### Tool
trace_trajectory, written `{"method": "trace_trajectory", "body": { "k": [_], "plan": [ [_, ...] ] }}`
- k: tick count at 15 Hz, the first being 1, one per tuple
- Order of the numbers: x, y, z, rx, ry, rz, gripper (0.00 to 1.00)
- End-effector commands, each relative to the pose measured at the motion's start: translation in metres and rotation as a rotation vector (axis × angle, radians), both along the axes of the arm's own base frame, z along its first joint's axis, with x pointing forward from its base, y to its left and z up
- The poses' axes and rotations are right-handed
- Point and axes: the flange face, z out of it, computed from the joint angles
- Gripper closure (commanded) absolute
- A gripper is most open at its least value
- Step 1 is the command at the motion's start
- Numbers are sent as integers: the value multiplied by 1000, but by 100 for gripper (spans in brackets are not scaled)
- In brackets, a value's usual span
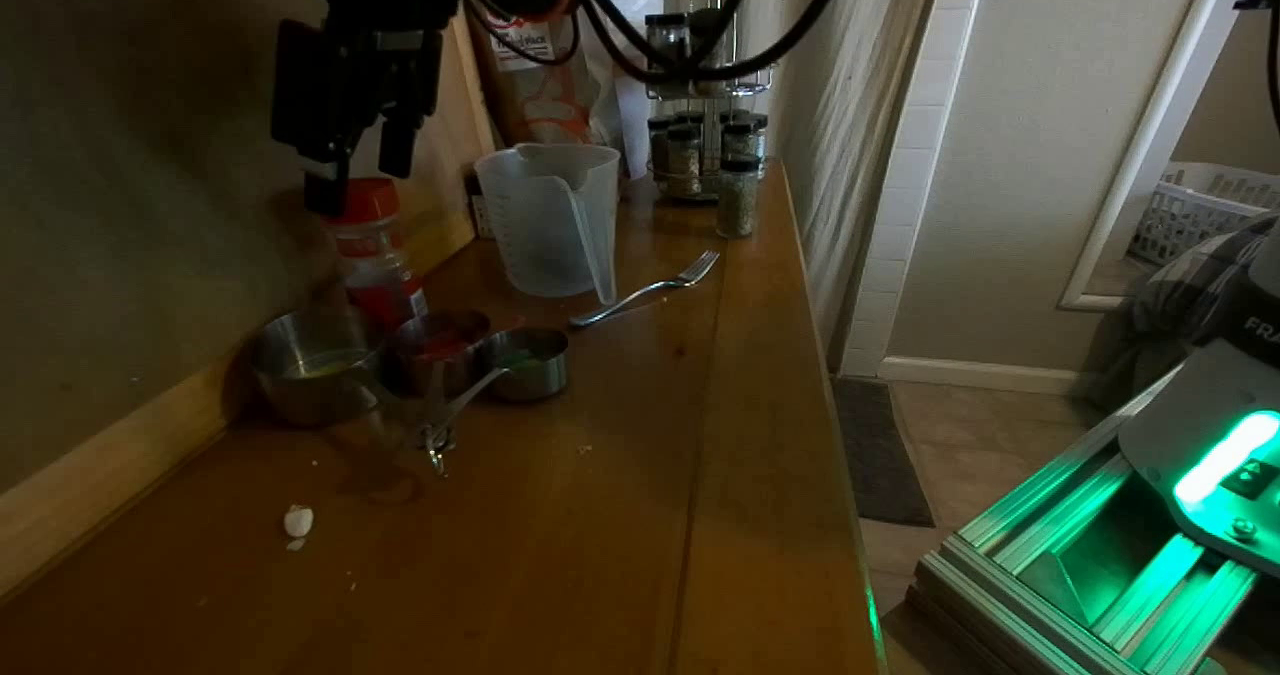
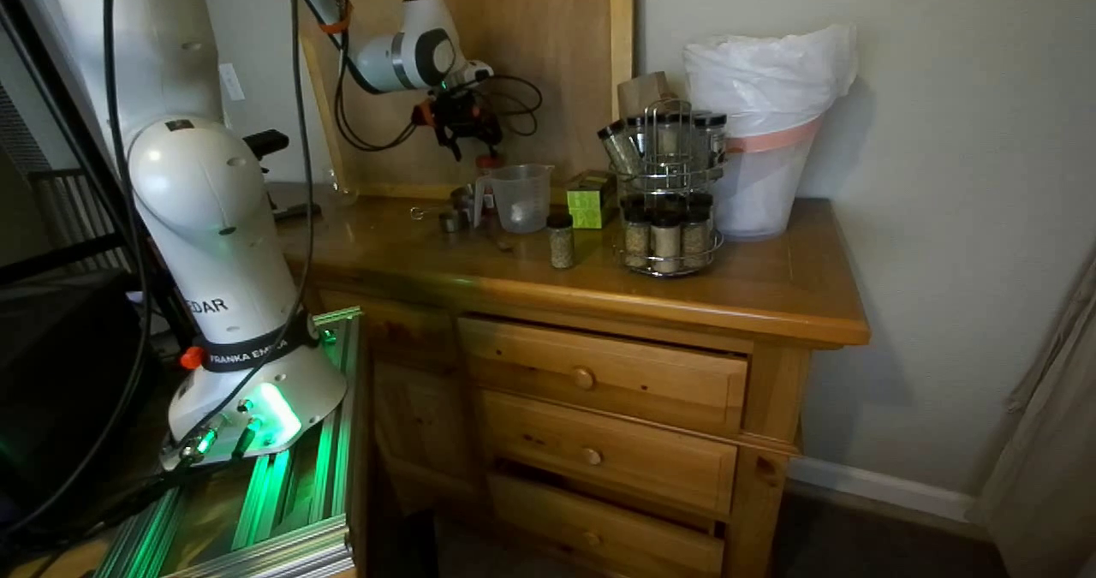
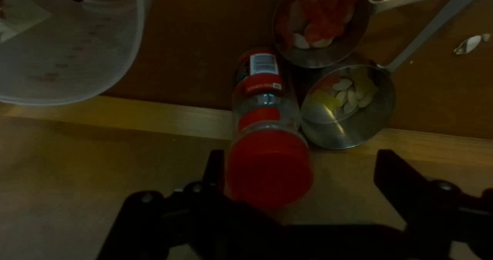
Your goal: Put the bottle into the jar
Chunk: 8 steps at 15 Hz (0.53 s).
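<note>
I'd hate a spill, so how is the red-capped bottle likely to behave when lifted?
The bottle stands upright, taller than wide, so a nudge could tip it. Its round cap may twist or slip in the claw. The clear section shows no obvious contents, so it may be light.

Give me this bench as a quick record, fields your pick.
jar: translucent jug, upright on the wooden top; contents unclear
metal cups: three, grouped; pale pieces visible in two
bottle: red-capped, standing beside the metal cups, outside the jar
pincer: open, at the bottle's capped end, jaws apart
grip: none; contact with the bottle, cannot tell
fork: lying near the jar
shaker: dark-topped, standing on the wooden top
task status: bottle not yet in the jar
</note>
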Motion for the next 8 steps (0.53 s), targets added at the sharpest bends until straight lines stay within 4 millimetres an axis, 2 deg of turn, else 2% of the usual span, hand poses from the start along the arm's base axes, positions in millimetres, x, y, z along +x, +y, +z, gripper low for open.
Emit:
{"method": "trace_trajectory", "body": {
  "k": [1,4,5,7,8],
  "plan": [
    [16,8,-6,14,-15,-5,0],
    [22,8,-11,4,-10,-14,1],
    [22,8,-13,0,-8,-13,26],
    [23,10,-15,3,-8,-6,27],
    [23,11,-16,1,-7,-5,35]
  ]
}}
